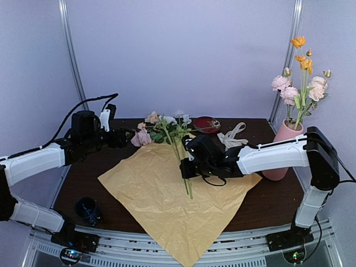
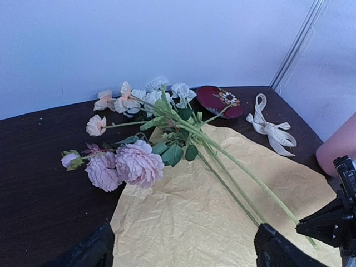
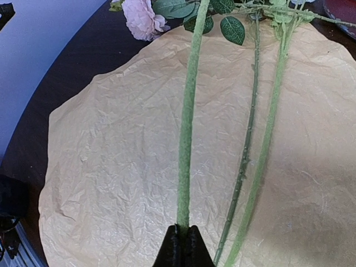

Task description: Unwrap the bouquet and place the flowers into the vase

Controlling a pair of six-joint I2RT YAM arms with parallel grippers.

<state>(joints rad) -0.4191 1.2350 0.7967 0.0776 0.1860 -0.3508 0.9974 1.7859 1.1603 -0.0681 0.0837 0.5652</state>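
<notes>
The bouquet lies unwrapped: its crinkly tan paper (image 1: pixel 161 194) (image 2: pixel 222 211) (image 3: pixel 111 156) is spread flat on the dark table. Loose flowers (image 1: pixel 161 129) (image 2: pixel 136 164) rest across its far corner, stems pointing toward me. My right gripper (image 1: pixel 185 167) (image 3: pixel 184 231) is shut on the lower end of one thick green stem (image 3: pixel 188 122); two thinner stems (image 3: pixel 247 139) lie beside it. My left gripper (image 1: pixel 129 137) (image 2: pixel 183 239) hangs open over the paper's left edge, holding nothing. The pink vase (image 1: pixel 283 147) stands at the right with pink and orange flowers (image 1: pixel 300 89) in it.
A cream ribbon (image 1: pixel 233 136) (image 2: pixel 272 130) and a dark red dish (image 1: pixel 206 123) (image 2: pixel 218 100) lie behind the paper. A small dark blue cup (image 1: pixel 88 210) stands near the front left. The paper's front corner overhangs the table edge (image 1: pixel 183 250).
</notes>
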